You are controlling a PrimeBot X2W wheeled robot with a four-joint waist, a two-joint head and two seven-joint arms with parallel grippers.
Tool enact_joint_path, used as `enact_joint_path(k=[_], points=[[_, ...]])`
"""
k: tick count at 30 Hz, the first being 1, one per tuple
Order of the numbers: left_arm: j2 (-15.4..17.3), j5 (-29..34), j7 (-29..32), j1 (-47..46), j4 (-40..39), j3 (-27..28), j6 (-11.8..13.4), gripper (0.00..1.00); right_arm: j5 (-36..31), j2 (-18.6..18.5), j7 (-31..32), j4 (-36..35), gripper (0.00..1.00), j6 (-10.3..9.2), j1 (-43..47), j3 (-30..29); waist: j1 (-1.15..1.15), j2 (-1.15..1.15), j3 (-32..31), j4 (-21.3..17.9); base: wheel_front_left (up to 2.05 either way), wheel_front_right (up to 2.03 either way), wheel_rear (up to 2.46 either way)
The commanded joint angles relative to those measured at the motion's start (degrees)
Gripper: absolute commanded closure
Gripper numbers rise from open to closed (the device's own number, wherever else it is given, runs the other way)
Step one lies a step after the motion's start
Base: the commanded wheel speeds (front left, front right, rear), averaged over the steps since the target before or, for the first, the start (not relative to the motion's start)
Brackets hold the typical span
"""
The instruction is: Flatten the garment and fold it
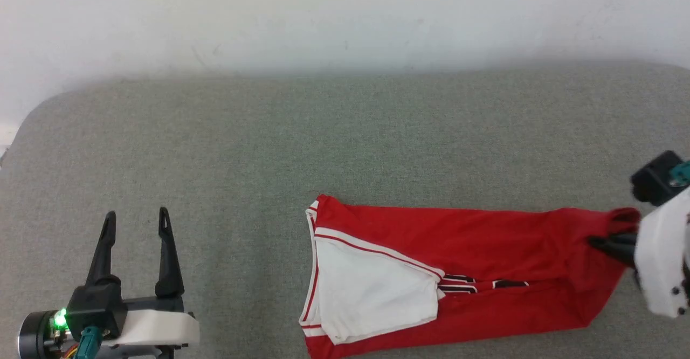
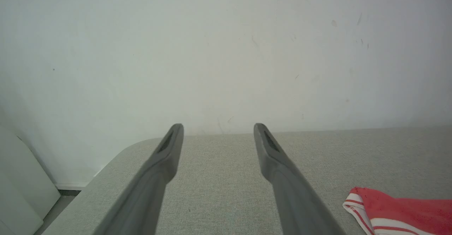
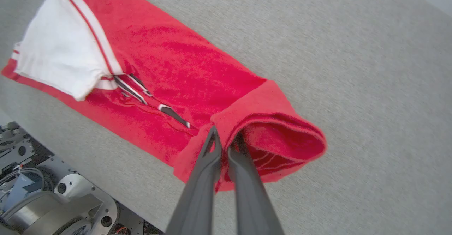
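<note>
The red garment (image 1: 474, 251) lies folded into a long strip on the grey table, its white sleeve (image 1: 372, 289) on top at the left end and black letters peeking out mid-strip. My right gripper (image 1: 598, 243) is shut on the garment's right-end hem, which is lifted and curled over; in the right wrist view the fingers (image 3: 212, 150) pinch the red cloth (image 3: 268, 122). My left gripper (image 1: 136, 223) stands open over bare table at the lower left, well apart from the garment. A corner of the garment (image 2: 399, 210) shows at the lower right of the left wrist view.
The grey fabric-covered table (image 1: 323, 143) reaches back to a white wall (image 1: 345, 14). Its rounded left corner (image 2: 116, 154) is well beyond my left gripper (image 2: 218, 131). The robot's base (image 3: 53, 199) shows below the table's near edge.
</note>
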Motion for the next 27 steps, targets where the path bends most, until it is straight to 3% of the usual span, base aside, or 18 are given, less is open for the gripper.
enact_joint_path(k=[1, 7, 12, 19, 27], points=[[-0.23, 0.69, -0.27, 0.5, 0.0, -0.05, -0.14, 0.0, 0.21, 0.72, 0.15, -1.41, 1.0, -0.04, 0.48, 0.36, 0.0, 0.0, 0.16, 0.16, 0.0, 0.0, 0.0], [-0.4, 1.06, -0.27, -0.7, -0.01, -1.31, -0.06, 0.0, -0.65, 5.43, 2.21, -10.72, 1.0, -0.04, -3.0, 4.25, 0.0, 0.0, 1.8, 1.53, 0.0, 0.0, 0.0], [-0.6, 1.09, -0.27, -2.62, 0.2, -2.37, 0.18, 0.0, -2.41, 12.47, 2.54, -11.2, 1.0, -0.04, -10.1, 9.97, 0.0, 0.0, 3.94, 3.08, 0.0, 0.0, 0.0], [-0.97, 0.88, -0.27, -5.4, 1.05, -4.08, 0.34, 0.0, -3.76, 22.26, 1.34, -2.02, 1.0, -0.04, -19.47, 19.82, 0.0, 0.0, 6.45, 5.33, 0.0, 0.0, 0.0], [-1.37, 0.49, -0.27, -7.41, 2.09, -5.17, 0.54, 0.0, -4.29, 29.73, -3.46, 17.03, 1.0, -0.04, -24.19, 28.74, 0.0, 0.0, 8.4, 7.02, 0.0, 0.0, 0.0]])
